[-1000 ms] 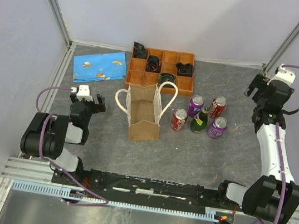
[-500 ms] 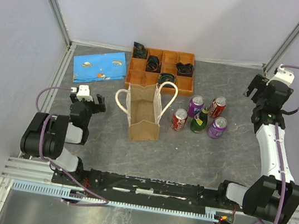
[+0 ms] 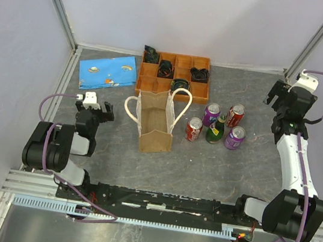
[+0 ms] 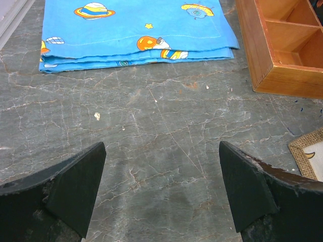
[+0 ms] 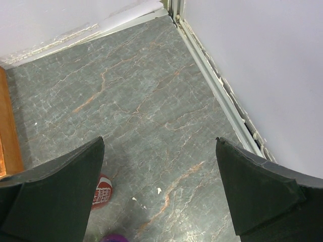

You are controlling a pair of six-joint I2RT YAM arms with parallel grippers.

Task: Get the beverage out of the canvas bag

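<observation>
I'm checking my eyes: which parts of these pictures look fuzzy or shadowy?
Left wrist: blue cloth sharp, close black jaws slightly soft. Right wrist: a soft shadow beside the jaws near the red can. Top external: even light, canvas bag crisp.

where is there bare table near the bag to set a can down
Widest bare strip: table in front of the canvas bag and the drink cluster, back to the near rail. Also free: between bag and left arm, and right of the drinks toward the right arm. Crowded: the gap between bag and drinks, and bag to wooden tray.
</observation>
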